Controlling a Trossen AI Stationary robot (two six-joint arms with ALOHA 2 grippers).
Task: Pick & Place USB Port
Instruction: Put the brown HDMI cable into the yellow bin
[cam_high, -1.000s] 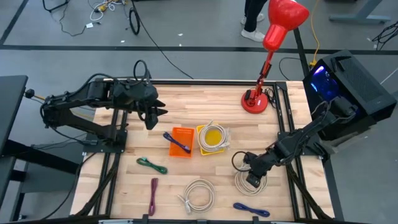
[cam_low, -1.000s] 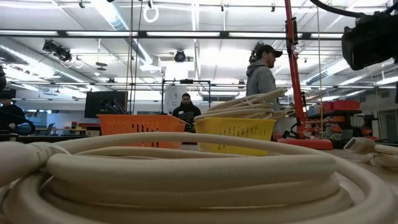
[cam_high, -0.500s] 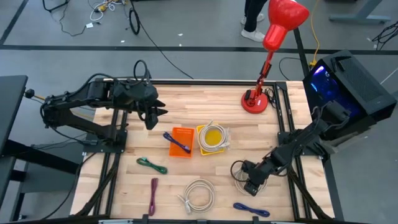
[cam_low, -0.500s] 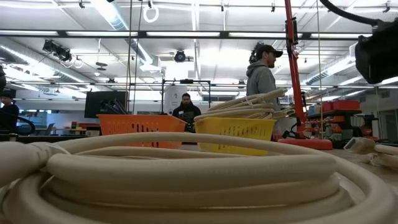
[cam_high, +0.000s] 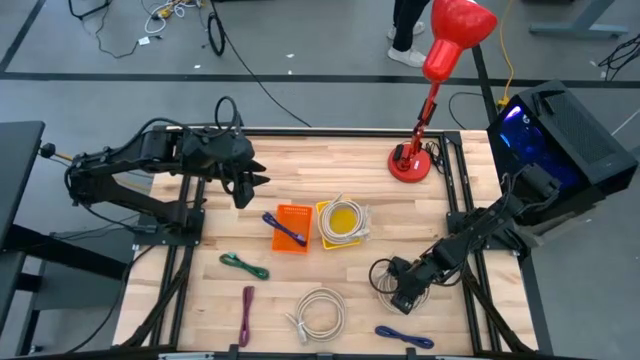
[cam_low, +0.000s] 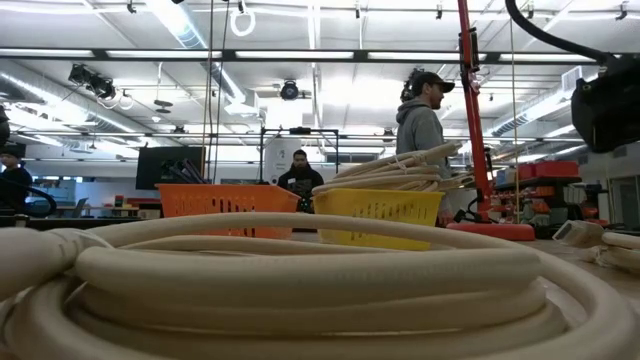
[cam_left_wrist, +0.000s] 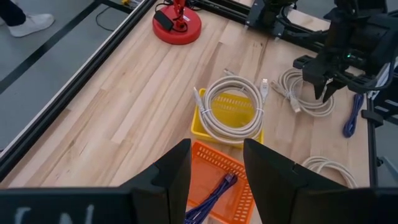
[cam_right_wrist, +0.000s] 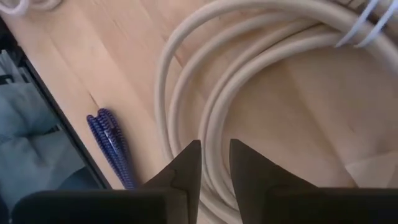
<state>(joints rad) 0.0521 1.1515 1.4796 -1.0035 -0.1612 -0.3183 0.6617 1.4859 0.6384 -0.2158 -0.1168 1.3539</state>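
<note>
My right gripper (cam_high: 402, 292) (cam_right_wrist: 215, 155) is low over a coiled white cable (cam_high: 387, 290) (cam_right_wrist: 205, 93) that lies flat on the table's near right part, and it is part open around the coil's strands. The left wrist view shows this coil (cam_left_wrist: 297, 94) below the right gripper (cam_left_wrist: 324, 87). My left gripper (cam_high: 246, 188) (cam_left_wrist: 216, 168) waits open above the table's far left part. An orange basket (cam_high: 292, 228) holds a blue cable (cam_high: 286, 228). A yellow basket (cam_high: 343, 222) holds another white coil. My right gripper comes from above, pointing down, with its fingertips (cam_right_wrist: 189, 163) on either side of the coil's strands (cam_right_wrist: 212, 127), which run into the narrow gap between them. The fingers lie across the strands. The coil still lies flat on the table.
A second white coil (cam_high: 320, 312) fills the low view's foreground (cam_low: 300, 280). A green cable (cam_high: 245, 265), a purple cable (cam_high: 246, 315) and a blue cable (cam_high: 405, 337) (cam_right_wrist: 112, 146) lie near the front edge. A red lamp base (cam_high: 410, 162) stands far right. People stand beyond the table.
My right gripper has come down onto the white coil, shifting slightly toward the table's near edge, and then kept almost still over the last half second. The coil has stayed on the table.
</note>
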